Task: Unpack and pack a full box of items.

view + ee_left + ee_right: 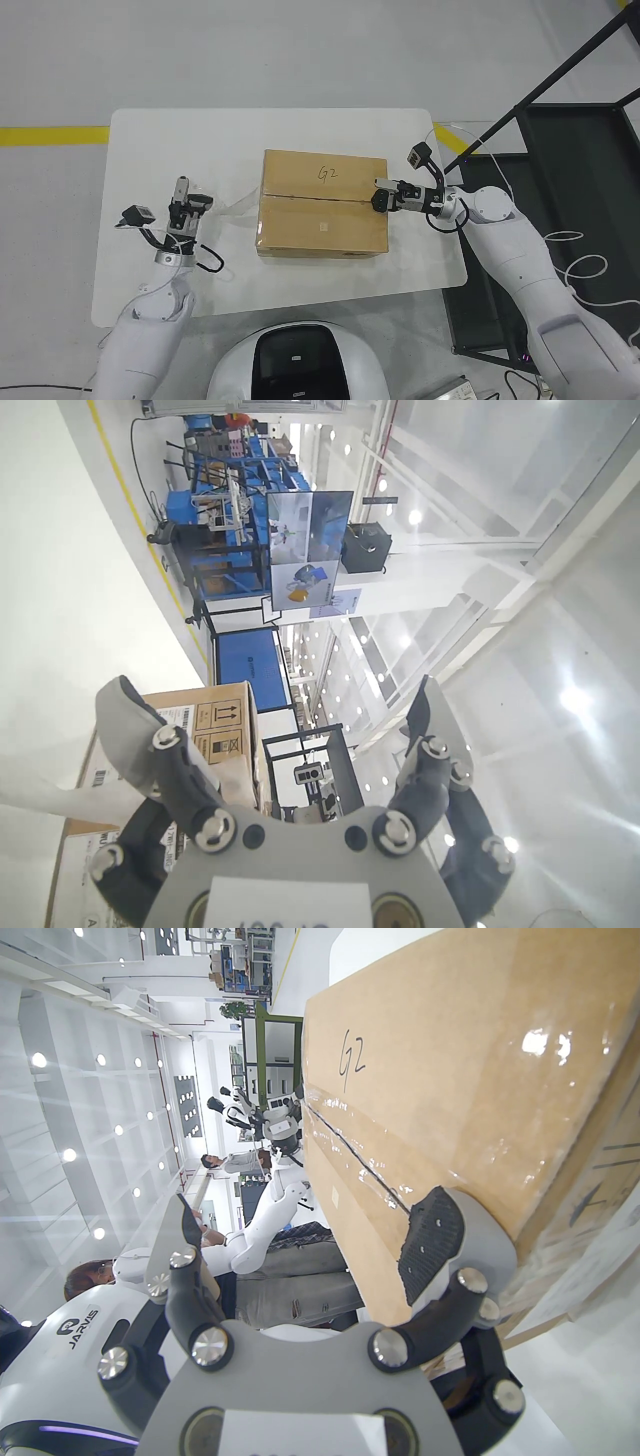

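- One box [322, 205] sits at the centre of the frame on the white table [150, 150]. Its flaps are shut, clear tape [350, 1143] runs along the seam across its top, and a handwritten mark lies on the upper flap.
- Look at centre left for the left gripper [183, 208]. It stands over the table, well apart from the box's left side. Its fingers [125, 720] are spread wide, and nothing lies between them.
- Look at the box's right edge, level with the seam, for the right gripper [382, 197]. Its jaws stand apart and hold nothing. One ribbed pad [432, 1238] sits at the top edge of the box by the seam's end, and the other finger [175, 1228] hangs in free air off the box.
- You cannot tell whether that pad presses the cardboard or merely stands just beside it.
- Note the pale, see-through strip [228, 207] between the left gripper and the box. You cannot tell whether it touches either.
- Beside the table, at the right of the frame, stands a dark rack [560, 200].
- At the upper left of the frame, a yellow line [50, 133] crosses the floor.
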